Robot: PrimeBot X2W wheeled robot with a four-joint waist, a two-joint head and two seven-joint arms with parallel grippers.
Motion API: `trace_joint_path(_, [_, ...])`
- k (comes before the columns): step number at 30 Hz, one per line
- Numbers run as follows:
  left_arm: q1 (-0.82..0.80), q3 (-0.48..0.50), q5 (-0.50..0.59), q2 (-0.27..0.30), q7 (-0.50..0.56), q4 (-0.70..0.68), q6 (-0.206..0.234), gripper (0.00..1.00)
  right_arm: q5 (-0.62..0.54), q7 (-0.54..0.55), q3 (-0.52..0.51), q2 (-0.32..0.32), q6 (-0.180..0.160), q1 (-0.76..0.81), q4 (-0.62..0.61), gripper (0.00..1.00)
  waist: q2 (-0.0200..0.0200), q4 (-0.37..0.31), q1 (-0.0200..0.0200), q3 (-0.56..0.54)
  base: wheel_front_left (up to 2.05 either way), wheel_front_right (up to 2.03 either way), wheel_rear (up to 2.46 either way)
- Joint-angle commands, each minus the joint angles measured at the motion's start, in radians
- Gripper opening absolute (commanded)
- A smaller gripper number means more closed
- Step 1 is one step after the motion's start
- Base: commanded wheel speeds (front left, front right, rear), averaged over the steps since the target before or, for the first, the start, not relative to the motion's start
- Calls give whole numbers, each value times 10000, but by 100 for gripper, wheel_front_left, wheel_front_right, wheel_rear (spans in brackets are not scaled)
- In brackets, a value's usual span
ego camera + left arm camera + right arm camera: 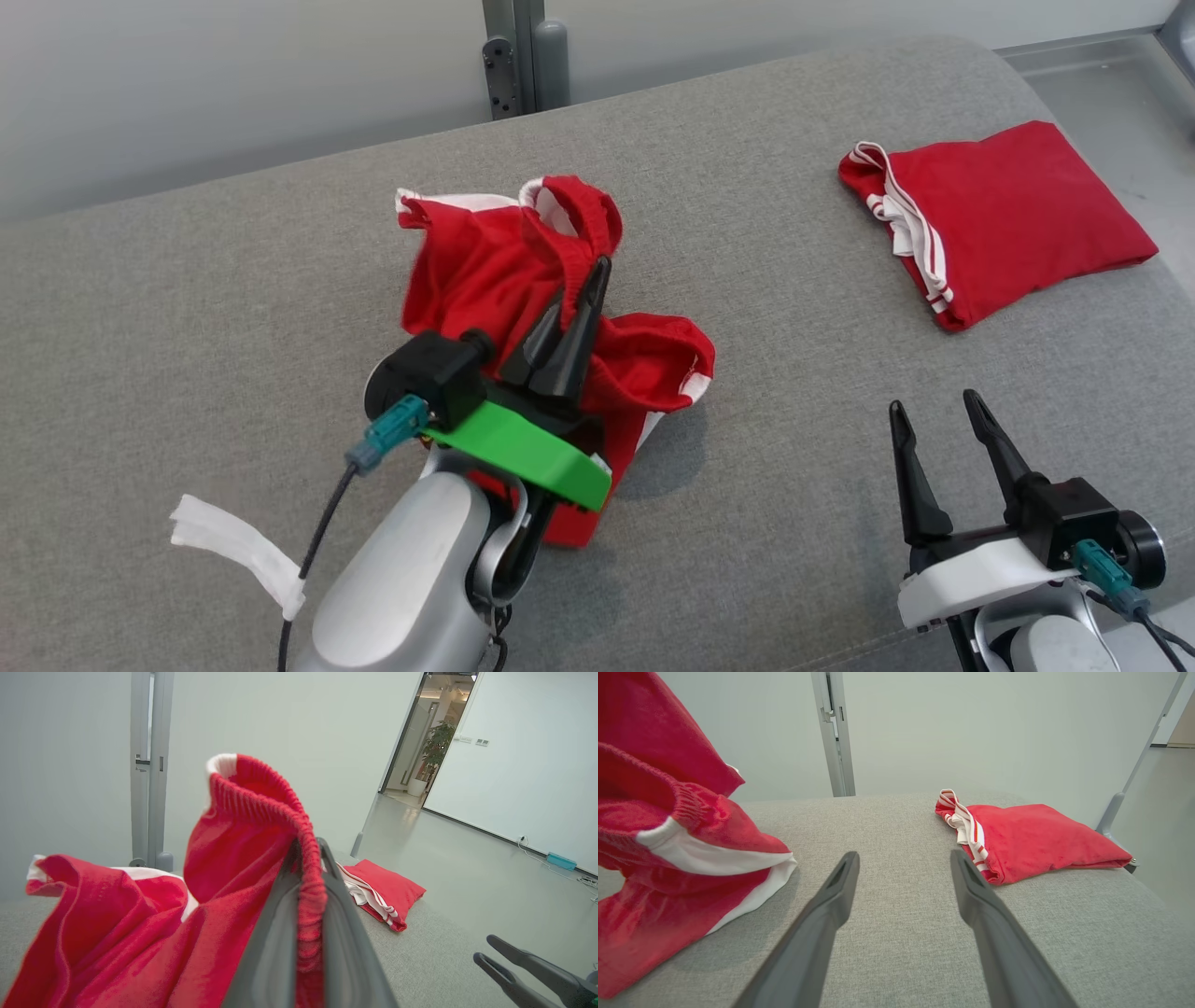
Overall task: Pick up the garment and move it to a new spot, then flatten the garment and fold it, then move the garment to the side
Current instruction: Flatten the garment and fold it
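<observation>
Left gripper (583, 278), angled upward, clamps the waistband of the crumpled red-and-white fabric garment (467, 271); right gripper (934, 401) sits spread, empty.

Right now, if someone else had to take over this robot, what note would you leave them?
Left gripper: shut on the elastic waistband of the crumpled red garment, holding it raised; its lower part rests on the grey cushion.
Right gripper: open, holding nothing, over bare cushion.
A second red garment lies folded at the far right.
Done: garment grasped and partly lifted.
Left: set it at a new spot, flatten, fold, move aside.
</observation>
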Motion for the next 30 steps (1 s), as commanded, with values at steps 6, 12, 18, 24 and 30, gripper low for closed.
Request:
trace_joint_path(6, [-540, 33, -1361, 37, -65, -891, 356, 0, -48, 3, 52, -6, -11, -108, 43, 100, 0, -272, 0, -75, 0, 0, 0])
trace_joint_path(12, [-206, 525, -2192, 50, -64, -1300, 1170, 0, -34, 3, -23, -45, -11, -27, 41, 100, 0, -361, 0, -78, 0, 0, 0])
trace_joint_path(18, [638, 2343, -1867, 96, -57, -357, 2097, 0, -20, 3, -125, -41, -11, 86, 55, 100, 0, -276, 0, -66, 0, 0, 0])
trace_joint_path(24, [1520, 4228, -2022, 292, -57, 1116, 2194, 0, -20, 3, -251, -31, -11, 115, 55, 100, 0, 42, 0, 89, 0, 0, 0])
trace_joint_path(30, [1736, 4780, -1892, 300, -59, 2718, 1444, 0, -59, 3, -253, -30, -11, 35, 143, 100, 0, 387, 0, 104, 0, 0, 0])
